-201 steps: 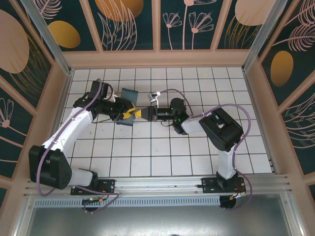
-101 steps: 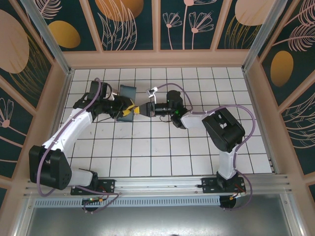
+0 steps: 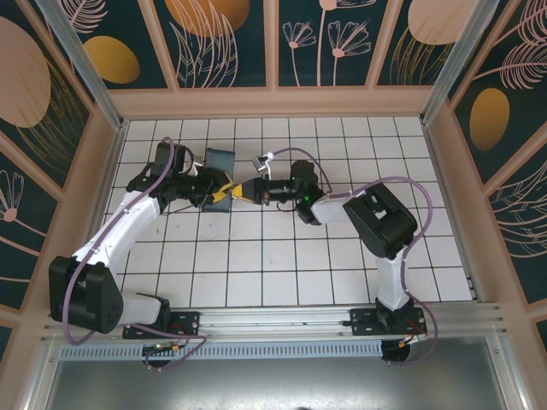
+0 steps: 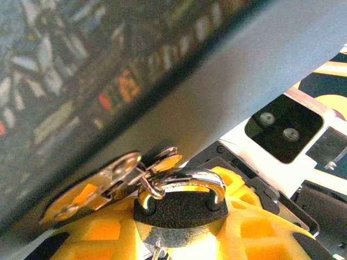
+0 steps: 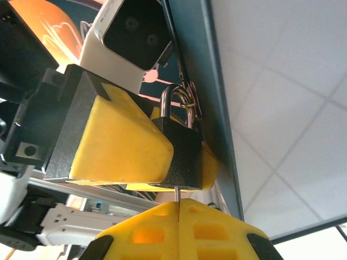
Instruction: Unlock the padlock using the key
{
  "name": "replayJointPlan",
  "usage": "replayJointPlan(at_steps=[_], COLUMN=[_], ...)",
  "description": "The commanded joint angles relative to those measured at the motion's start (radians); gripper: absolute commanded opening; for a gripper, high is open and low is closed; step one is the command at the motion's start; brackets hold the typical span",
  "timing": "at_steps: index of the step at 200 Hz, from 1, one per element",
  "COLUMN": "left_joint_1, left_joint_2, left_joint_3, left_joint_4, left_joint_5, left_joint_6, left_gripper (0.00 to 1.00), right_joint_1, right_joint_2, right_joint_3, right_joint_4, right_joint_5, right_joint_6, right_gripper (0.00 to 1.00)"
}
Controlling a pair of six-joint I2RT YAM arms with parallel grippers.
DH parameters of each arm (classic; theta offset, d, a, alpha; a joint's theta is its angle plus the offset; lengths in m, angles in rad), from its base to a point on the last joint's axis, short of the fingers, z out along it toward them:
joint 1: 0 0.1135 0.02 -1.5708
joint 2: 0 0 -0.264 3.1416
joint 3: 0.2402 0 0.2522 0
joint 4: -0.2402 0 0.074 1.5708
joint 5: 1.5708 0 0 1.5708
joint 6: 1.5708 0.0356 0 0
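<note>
My left claw [image 3: 224, 194] is clamped on the padlock [image 5: 181, 149], up beside the blue box [image 3: 224, 160]. My right claw [image 5: 179, 216] is squeezed shut on the key [image 5: 178, 194]. The key's thin end goes up into the bottom of the lock.

I think the job now is to turn the key. I should hold my left claw firm so the lock cannot twist. Then I should roll my right wrist slowly, in line with the key, so it does not bend or slip out.

The padlock is small, with a rough black body and a shiny silver loop [image 4: 181, 179]. Both ends of the loop sit down in the body, so it looks locked.
</note>
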Motion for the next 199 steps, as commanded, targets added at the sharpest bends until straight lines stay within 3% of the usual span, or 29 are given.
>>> replayJointPlan(at_steps=[1,33,51,72,94,139,165,199], left_joint_1=[-0.042,-0.042,-0.042,-0.025,-0.011,-0.007,0.041,0.071], left_joint_2=[-0.03,-0.038,-0.04,-0.048,-0.048,-0.073,-0.094,-0.1], left_joint_3=[-0.004,-0.007,-0.009,-0.013,-0.011,-0.045,-0.053,-0.053], left_joint_4=[-0.011,-0.017,-0.019,-0.008,-0.008,0.02,0.021,0.043], left_joint_5=[0.167,0.159,0.155,0.15,0.159,0.14,0.115,0.107], left_joint_6=[0.047,0.046,0.043,0.027,0.029,-0.015,-0.04,-0.06], left_gripper=[0.12,0.12,0.12,0.12,0.12,0.11,0.11,0.1], right_joint_1=[0.012,0.019,0.024,0.016,0.059,0.02,-0.011,-0.019], right_joint_2=[-0.097,-0.144,-0.168,-0.2,-0.229,-0.214,-0.232,-0.271], right_joint_3=[0.074,0.149,0.151,0.117,0.152,0.099,0.052,-0.024], right_joint_4=[-0.257,-0.53,-0.577,-0.53,-0.706,-0.424,-0.36,-0.374], right_joint_5=[0.15,0.287,0.315,0.248,0.373,0.245,0.166,0.174], right_joint_6=[-0.293,-0.562,-0.663,-0.691,-0.863,-0.613,-0.504,-0.48], right_gripper=[0.0,0.0,0.0,0.0,0.0,0.0,0.19,0.25])
